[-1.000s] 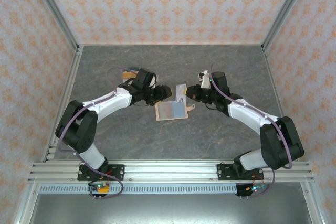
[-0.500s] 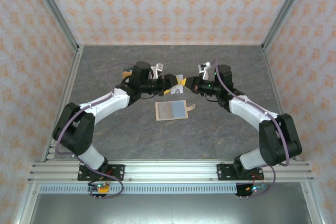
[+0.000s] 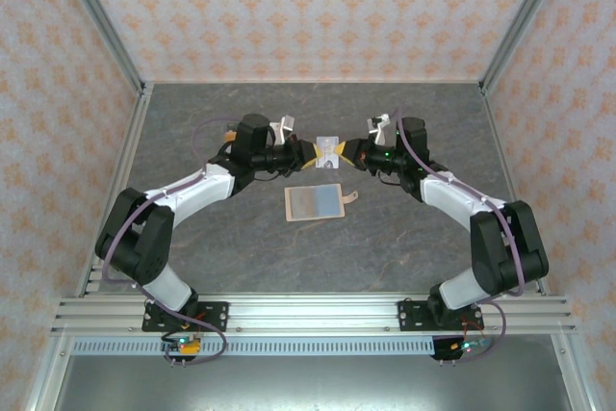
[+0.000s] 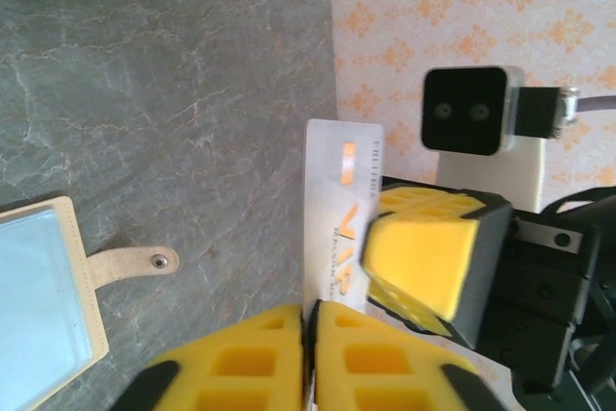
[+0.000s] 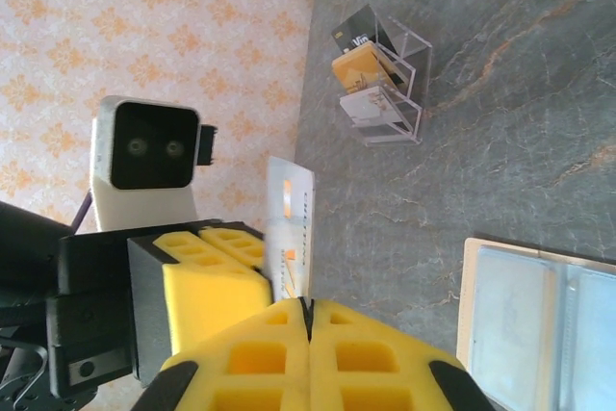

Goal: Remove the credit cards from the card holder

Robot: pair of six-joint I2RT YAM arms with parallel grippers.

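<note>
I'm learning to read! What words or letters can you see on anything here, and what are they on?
"VI": what the big orange letters on the white card look like; the rest is hidden.
Small print on that card: too blurred to read.
White letters on the black card in the clear stand: too small to read.

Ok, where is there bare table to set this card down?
Free: the table between the card holder and the arm bases, and the strip along the back wall. Crowded: by the clear rack beside the left arm, and where left gripper and right gripper both pinch the card.
</note>
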